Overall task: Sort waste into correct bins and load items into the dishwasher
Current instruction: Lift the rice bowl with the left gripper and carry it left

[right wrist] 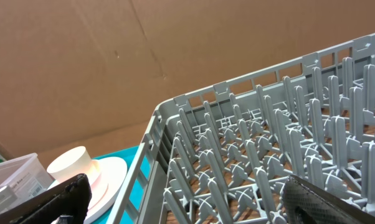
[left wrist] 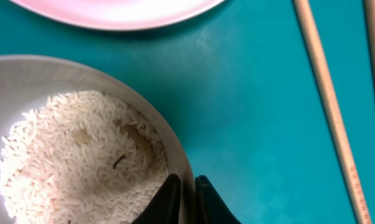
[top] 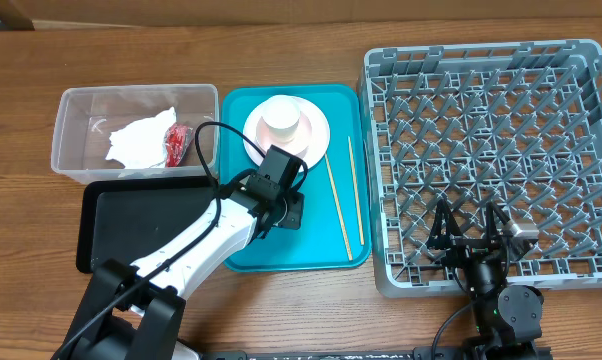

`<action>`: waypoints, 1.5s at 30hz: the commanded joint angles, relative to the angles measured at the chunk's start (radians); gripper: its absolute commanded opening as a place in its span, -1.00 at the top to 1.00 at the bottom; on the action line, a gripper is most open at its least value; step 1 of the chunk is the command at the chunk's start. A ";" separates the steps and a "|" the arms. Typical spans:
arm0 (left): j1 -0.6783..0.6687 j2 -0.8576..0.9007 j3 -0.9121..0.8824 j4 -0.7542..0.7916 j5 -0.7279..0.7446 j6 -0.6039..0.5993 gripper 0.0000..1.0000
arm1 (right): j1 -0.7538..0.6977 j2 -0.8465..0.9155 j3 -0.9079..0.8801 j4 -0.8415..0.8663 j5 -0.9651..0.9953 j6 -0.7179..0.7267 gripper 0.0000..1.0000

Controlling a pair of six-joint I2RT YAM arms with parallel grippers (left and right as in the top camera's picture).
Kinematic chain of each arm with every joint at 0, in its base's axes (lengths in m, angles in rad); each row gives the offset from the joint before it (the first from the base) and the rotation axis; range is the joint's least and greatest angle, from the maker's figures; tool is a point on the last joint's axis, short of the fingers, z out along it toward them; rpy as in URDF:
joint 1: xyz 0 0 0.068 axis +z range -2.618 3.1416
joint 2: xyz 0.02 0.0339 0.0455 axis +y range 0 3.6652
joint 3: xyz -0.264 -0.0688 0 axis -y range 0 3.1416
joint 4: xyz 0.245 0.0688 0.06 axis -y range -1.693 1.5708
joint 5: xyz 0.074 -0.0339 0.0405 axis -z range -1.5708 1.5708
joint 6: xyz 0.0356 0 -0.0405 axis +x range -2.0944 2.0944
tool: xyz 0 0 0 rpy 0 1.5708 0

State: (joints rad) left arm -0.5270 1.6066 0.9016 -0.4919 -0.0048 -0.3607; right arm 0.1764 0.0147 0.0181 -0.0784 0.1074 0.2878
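In the left wrist view my left gripper (left wrist: 187, 188) is shut on the rim of the white bowl (left wrist: 122, 81), one finger inside and one outside. Loose white rice (left wrist: 75, 149) fills the bowl. The bowl rests on the teal tray (left wrist: 256, 124), beside the pink plate (left wrist: 113, 12) and two chopsticks (left wrist: 327, 99). From overhead, my left gripper (top: 281, 205) hides the bowl. The white cup (top: 281, 120) stands on the pink plate (top: 316, 140). The clear tub (top: 81, 110) holds the napkin (top: 141, 140) and red wrapper (top: 176, 145). My right gripper (top: 471, 225) is open above the grey dish rack (top: 491, 120).
The black tray (top: 141, 225) lies at the front left, next to the teal tray (top: 281, 250). The chopsticks (top: 339, 205) lie along the teal tray's right side. The right wrist view shows the rack's pegs (right wrist: 268, 155), the cup (right wrist: 72, 165) and cardboard behind.
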 commanded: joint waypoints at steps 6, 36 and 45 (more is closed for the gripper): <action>-0.005 0.010 -0.021 0.004 -0.021 0.002 0.76 | -0.007 -0.009 -0.010 0.005 -0.005 0.000 -1.00; -0.002 0.041 -0.021 0.018 -0.021 0.001 0.92 | -0.007 -0.009 -0.010 0.005 -0.005 0.000 -1.00; -0.002 -0.014 0.067 -0.106 -0.021 0.002 0.92 | -0.007 -0.009 -0.010 0.005 -0.005 0.000 -1.00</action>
State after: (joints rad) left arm -0.5304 1.6165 0.9329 -0.5663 -0.0433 -0.3599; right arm 0.1764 0.0147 0.0181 -0.0788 0.1074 0.2874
